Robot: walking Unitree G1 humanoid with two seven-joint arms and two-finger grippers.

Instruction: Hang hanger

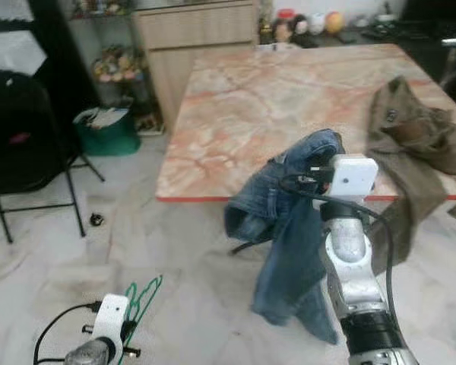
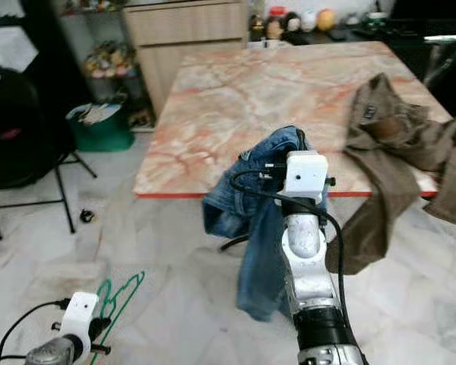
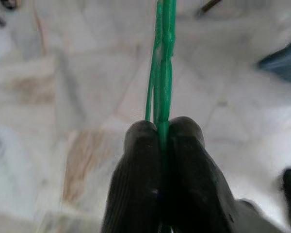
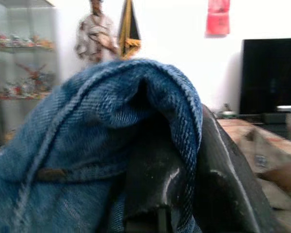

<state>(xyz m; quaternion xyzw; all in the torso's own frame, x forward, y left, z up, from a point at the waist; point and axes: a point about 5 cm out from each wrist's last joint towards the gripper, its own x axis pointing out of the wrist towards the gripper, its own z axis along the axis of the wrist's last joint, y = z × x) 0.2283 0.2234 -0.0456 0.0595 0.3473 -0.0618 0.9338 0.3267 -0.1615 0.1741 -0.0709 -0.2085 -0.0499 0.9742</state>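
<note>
The left end effector (image 3: 162,141) is clamped on a green wire hanger (image 3: 161,73), its two black fingers (image 3: 136,165) pressed together around the wire — the hanger sticks up from it, low over the marble floor (image 1: 175,258). The right end effector (image 4: 184,160) is raised with a pair of blue jeans (image 1: 289,228) pinched between its fingers, the denim draped over and hanging below it. Just beyond it lies the marble tabletop (image 1: 251,106) — an olive garment (image 1: 410,144) slumps over its edge to that end effector's right.
</note>
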